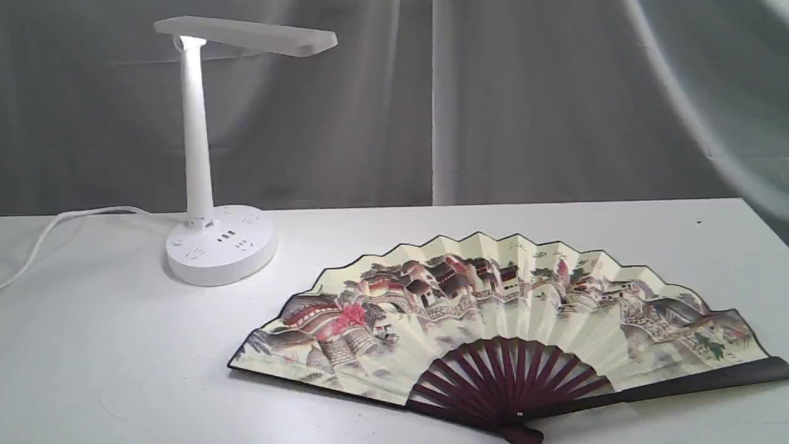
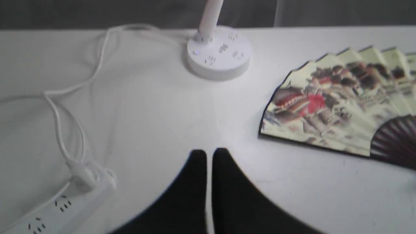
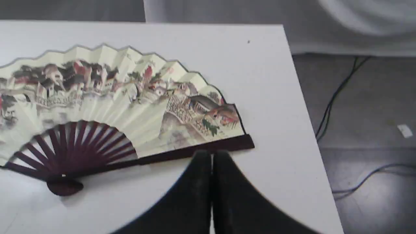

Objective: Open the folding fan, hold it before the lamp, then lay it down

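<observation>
- Firstly, in the exterior view, the fan (image 1: 493,296) is seen spread fully open and laid flat on the counter (image 1: 123,345), painted side up, with its pivot toward the near edge.
- The lamp (image 1: 203,154) is stood upright at the back left, apart from the fan, and its cord (image 1: 55,225) is trailed off to the left.
- From the left wrist view, the left end effector (image 2: 209,154) is shown clenched, with only a thin slit between its fingers, over bare counter, apart from the lamp and the fan.
- A power strip (image 2: 61,204) is seen with a white plug seated in it.
- From the right wrist view, the right end effector (image 3: 211,155) is shown clenched, fingers pressed together, with its tips at the fan's dark outer rib; contact cannot be told.
</observation>
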Robot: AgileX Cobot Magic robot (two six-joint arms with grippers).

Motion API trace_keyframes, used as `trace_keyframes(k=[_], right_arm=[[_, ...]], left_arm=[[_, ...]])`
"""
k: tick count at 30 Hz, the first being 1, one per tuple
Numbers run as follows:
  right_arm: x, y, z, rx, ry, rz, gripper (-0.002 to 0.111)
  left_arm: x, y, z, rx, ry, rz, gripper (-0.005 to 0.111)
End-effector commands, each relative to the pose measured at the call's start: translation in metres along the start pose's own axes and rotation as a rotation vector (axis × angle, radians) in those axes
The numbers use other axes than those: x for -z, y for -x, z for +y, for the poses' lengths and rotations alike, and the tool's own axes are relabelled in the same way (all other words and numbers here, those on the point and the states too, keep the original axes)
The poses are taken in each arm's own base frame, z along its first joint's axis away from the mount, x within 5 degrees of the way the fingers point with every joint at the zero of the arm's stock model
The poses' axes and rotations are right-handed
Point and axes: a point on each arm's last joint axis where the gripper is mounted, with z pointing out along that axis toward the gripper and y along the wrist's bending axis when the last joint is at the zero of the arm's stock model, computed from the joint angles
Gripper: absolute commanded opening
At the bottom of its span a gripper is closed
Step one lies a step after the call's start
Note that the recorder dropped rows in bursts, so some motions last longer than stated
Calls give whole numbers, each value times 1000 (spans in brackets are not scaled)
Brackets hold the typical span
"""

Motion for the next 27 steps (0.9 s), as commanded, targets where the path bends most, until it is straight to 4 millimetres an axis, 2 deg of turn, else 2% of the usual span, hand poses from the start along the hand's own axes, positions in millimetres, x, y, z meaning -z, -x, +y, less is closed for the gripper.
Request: trace_keyframes(k=[1, 7, 15, 17, 20, 27], right_arm=[[37, -13, -2, 8, -15, -107, 0], [85, -46, -3, -4, -23, -246, 0], [126, -98, -4, -17, -34, -328, 0], [127, -99, -5, -17, -41, -335, 0], [129, -99, -7, -13, -73, -339, 0], [127, -99, -6, -14, -65, -331, 0]], left_arm=[[38, -16, 1, 37, -10, -130, 0], [82, -45, 5, 29, 16, -292, 0], [110, -74, 7, 28, 21, -371, 0], [119, -83, 8, 20, 19, -427, 0], [121, -83, 10, 16, 51, -425, 0], [111, -85, 10, 52, 45, -399, 0]])
